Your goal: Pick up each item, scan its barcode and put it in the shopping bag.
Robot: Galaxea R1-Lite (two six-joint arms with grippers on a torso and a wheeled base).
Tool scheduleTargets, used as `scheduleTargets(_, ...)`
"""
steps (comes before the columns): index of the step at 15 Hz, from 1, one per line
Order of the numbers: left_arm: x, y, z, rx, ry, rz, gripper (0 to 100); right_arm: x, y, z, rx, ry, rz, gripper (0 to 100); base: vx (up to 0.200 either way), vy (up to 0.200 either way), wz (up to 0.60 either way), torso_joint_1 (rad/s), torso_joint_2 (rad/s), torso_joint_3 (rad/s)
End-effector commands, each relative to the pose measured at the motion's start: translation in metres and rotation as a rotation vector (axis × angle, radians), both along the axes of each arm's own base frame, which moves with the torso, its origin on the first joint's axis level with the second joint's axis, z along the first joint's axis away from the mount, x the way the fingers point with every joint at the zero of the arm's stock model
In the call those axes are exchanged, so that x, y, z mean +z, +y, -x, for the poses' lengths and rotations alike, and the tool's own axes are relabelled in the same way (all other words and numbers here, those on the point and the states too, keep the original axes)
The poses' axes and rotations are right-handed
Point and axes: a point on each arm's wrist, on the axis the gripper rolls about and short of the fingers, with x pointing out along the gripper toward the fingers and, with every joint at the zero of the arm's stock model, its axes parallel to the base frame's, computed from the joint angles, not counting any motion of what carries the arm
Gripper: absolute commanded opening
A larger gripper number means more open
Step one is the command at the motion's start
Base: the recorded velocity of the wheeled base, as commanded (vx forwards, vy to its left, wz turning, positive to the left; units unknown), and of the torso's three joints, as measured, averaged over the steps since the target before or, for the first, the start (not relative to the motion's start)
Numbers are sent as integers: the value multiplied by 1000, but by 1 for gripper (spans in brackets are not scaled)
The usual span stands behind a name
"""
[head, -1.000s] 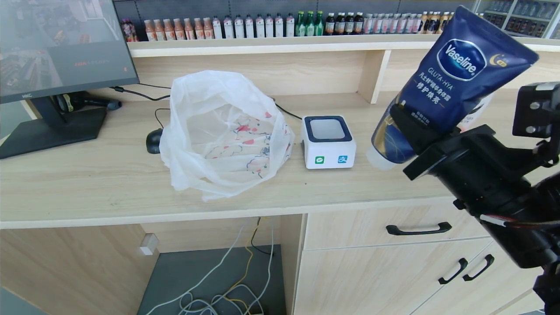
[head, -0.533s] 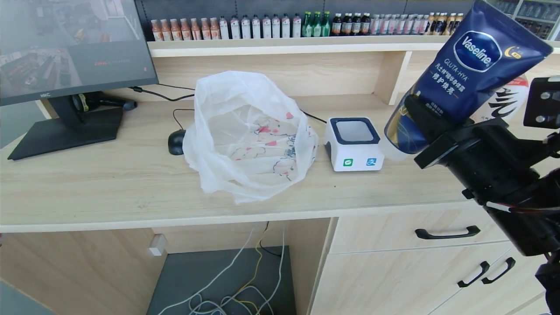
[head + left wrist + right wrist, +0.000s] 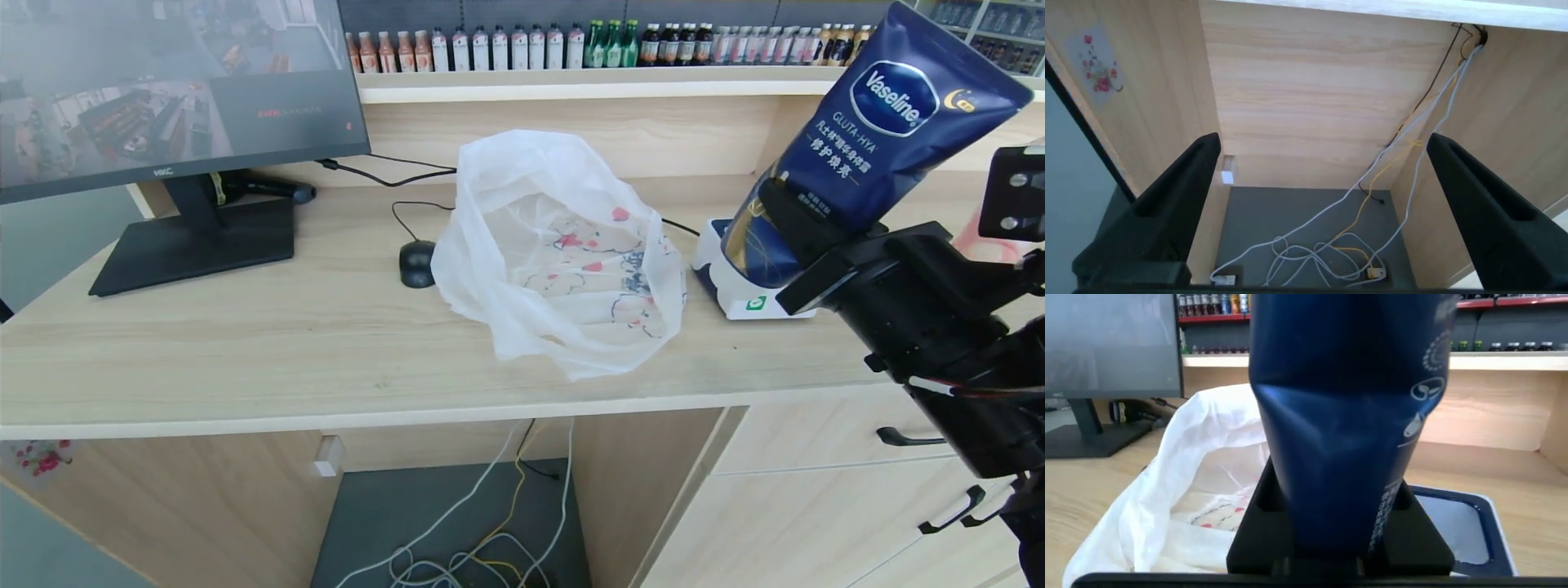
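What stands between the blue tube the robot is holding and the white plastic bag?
Nothing visible does. The right gripper holds the blue tube up by the scanner, which stands beside the shopping bag, and the bag's mouth is open.

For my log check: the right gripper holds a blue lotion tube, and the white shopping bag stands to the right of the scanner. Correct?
No. The head view shows the white shopping bag to the left of the scanner. The right gripper does hold the blue lotion tube.
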Motion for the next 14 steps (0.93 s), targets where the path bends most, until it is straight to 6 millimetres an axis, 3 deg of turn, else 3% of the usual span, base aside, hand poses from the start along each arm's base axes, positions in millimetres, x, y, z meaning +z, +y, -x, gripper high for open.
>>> scheduleTargets(1, 0, 0, 0, 0, 0, -1, 100, -1, 0, -1, 0, 2, 1, 0, 0, 200, 0, 2, 7, 2)
scheduleTargets(3, 0, 0, 0, 0, 0, 0, 100, 0, 1, -1, 0, -1, 0, 0, 0, 200, 0, 0, 2, 5)
scheduleTargets(14, 0, 0, 0, 0, 0, -3, 100, -11, 12, -14, 15, 32, 32, 0, 0, 0, 0, 0, 0, 0)
